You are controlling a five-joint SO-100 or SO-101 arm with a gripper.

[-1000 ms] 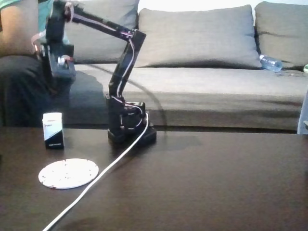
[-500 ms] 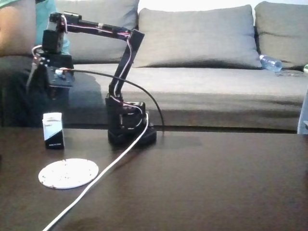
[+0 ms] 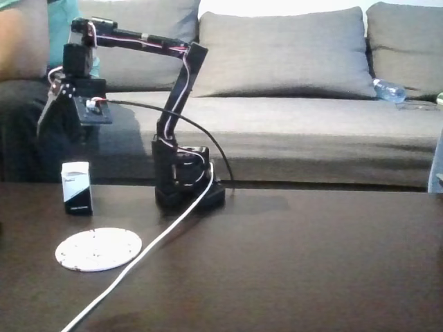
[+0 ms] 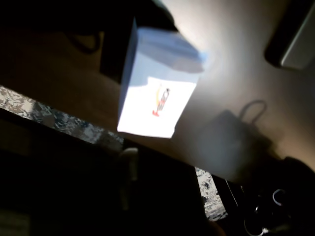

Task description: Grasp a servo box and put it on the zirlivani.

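Note:
The servo box (image 3: 77, 187) stands upright on the dark table at the left in the fixed view, white above and black below. The zirlivani (image 3: 98, 249), a flat white speckled disc, lies in front of the box, a little to its right. My gripper (image 3: 59, 133) hangs in the air above the box, pointing down, jaws spread open and holding nothing. In the wrist view the white top of the servo box (image 4: 156, 98) shows from above, blurred, with a small red and dark mark on it.
The arm's base (image 3: 187, 187) stands right of the box, and a white cable (image 3: 142, 252) runs from it toward the table's front edge, past the disc. A grey sofa (image 3: 291, 104) with a water bottle (image 3: 389, 90) lies behind. A person (image 3: 21, 48) sits at far left.
The forearm has lowered and the wrist has turned so the gripper points down over the box. Its jaws have spread apart. Box and disc have not moved.

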